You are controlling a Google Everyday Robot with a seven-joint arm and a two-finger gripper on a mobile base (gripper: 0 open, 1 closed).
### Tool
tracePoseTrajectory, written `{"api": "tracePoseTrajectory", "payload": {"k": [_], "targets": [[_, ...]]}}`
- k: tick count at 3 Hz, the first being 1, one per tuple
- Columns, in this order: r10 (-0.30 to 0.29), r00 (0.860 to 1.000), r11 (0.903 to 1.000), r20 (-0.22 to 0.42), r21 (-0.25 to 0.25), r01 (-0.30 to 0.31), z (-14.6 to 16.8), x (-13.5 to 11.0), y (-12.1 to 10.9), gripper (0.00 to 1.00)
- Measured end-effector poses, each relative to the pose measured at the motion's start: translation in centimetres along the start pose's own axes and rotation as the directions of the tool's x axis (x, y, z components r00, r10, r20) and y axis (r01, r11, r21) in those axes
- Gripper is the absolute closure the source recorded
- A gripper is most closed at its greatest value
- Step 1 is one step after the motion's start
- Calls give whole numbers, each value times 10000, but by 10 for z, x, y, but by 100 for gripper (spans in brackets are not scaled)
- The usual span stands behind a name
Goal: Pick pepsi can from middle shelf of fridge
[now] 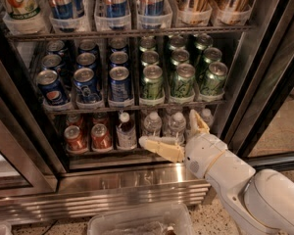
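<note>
The fridge (137, 190) stands open, its steel base across the bottom of the camera view. On the middle shelf (137, 104) blue pepsi cans fill the left three lanes, the nearest ones at the front, such as the pepsi can (51, 87) at far left. Green cans (183, 80) fill the right lanes. My gripper (174, 131) is open, low at the bottom shelf's front in front of the water bottles, below the green cans and to the right of the blue ones. One finger (159, 148) points left, the other finger (197, 121) points up. Nothing is held.
The top shelf holds tall slim cans (115, 1). The bottom shelf has red cans (76, 138), a dark bottle (126, 131) and water bottles (152, 124). The glass door's dark frame (264, 82) stands at right. A clear plastic bin (137, 222) sits on the floor.
</note>
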State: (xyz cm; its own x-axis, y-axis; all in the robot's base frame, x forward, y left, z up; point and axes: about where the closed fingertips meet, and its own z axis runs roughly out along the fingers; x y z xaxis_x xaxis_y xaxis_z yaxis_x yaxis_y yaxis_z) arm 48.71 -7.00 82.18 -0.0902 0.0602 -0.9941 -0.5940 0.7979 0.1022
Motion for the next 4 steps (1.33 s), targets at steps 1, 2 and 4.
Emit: {"api": "tracePoseTrajectory", "payload": {"k": [1,2,4], "targets": [[0,10000,10000,0,0,0,0,0,0,0],[456,9983,9988,375,-197,-449,12,3,10,0],[-137,9959,9945,890,-1019,228,36,27,81,0]]}}
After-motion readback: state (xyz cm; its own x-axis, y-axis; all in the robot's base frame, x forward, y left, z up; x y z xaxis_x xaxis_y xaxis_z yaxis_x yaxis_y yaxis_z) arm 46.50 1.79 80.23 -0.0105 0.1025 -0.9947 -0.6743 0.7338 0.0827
